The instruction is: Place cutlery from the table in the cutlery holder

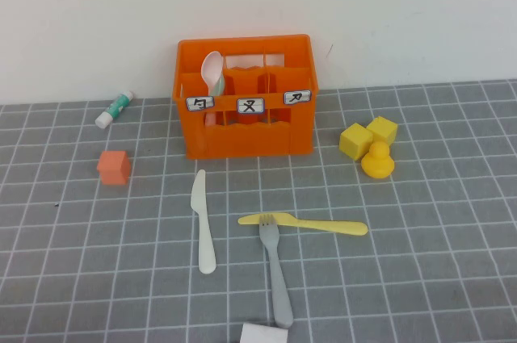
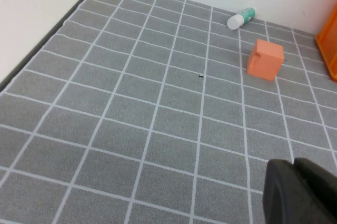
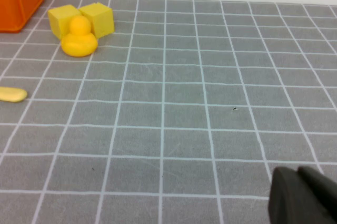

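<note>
Grey table (image 1: 452,278) with a thin white grid. Bright orange cutlery holder (image 1: 246,129) up top centre, white labels with black symbols. White knife (image 1: 202,222), grey fork (image 1: 276,274), pale yellow knife (image 1: 311,223). Yellow duck (image 1: 376,161) at right.

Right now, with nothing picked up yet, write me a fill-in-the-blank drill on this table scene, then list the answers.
1. The white spoon stands in the orange crate's ____ compartment.
2. The yellow knife lies under the tines of the grey ____.
3. The white knife lies on the ____, apart from the other cutlery.
4. The left claw and the right claw, both shut, hold ____.

Answers: left; fork; table; nothing
</note>
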Controlling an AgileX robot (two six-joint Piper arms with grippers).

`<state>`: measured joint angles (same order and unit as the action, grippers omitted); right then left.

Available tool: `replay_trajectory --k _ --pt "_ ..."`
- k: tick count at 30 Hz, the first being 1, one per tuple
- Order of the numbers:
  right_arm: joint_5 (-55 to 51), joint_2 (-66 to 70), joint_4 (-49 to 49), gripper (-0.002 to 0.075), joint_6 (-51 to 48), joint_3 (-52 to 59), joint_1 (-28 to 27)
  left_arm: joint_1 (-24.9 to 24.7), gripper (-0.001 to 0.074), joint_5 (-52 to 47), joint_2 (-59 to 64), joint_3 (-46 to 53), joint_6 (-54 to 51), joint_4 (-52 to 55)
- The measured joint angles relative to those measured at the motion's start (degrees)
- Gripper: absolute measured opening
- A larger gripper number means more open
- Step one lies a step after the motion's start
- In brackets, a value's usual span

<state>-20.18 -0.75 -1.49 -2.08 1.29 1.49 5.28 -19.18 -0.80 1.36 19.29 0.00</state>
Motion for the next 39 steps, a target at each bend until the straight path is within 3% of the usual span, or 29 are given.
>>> replay_trajectory --k 39 --pt "0.0 0.0 0.0 -0.0003 0.0 0.0 0.0 0.0 -0.0001 0.0 0.0 0.0 -0.7 1.3"
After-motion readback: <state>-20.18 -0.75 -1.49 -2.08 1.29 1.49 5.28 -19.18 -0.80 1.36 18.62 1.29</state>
